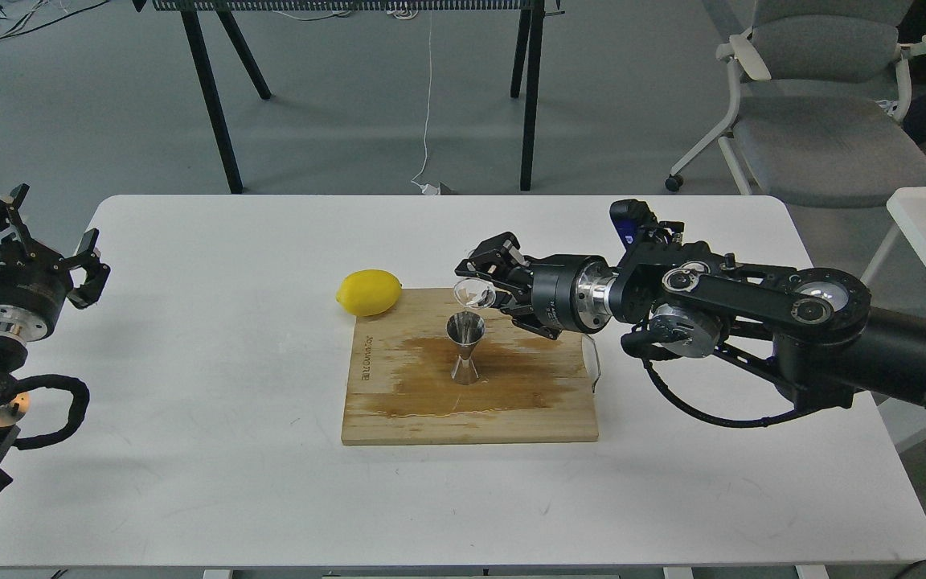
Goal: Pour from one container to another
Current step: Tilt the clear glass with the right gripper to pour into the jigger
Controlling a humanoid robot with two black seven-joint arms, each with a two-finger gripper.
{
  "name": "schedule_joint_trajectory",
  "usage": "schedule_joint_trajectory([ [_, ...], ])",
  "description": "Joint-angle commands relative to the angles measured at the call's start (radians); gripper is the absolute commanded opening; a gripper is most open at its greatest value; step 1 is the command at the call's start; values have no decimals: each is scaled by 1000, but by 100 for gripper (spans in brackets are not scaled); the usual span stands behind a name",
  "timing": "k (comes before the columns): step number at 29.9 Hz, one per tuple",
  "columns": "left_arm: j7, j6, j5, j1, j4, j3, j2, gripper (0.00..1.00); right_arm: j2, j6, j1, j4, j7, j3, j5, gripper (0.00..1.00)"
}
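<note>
Right claw (485, 283) tips the clear cup (473, 295) over the jigger (465, 347).

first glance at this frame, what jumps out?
The right gripper holds the clear cup tipped just above the steel jigger, which stands upright mid-way on the wooden board. A wet stain spreads across the board around the jigger. A yellow lemon sits at the board's far-left corner; the left gripper hangs open off the table's left edge.

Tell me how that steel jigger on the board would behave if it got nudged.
The jigger would likely tip: it stands tall on a small foot with a narrow waist. Its polished steel looks slick, and the cutting board beneath appears wet, so it might slide first. Once down, its round cones would probably roll in an arc.
</note>
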Motion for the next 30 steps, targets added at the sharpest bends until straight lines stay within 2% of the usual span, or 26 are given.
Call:
schedule_joint_trajectory([
  [1, 0, 0, 0, 2, 0, 0, 0, 93, 2, 0, 8, -7, 0, -8, -6, 24],
  [30, 0, 0, 0, 9, 12, -2, 0, 94, 42, 0, 54, -21, 1, -73, -98, 24],
])
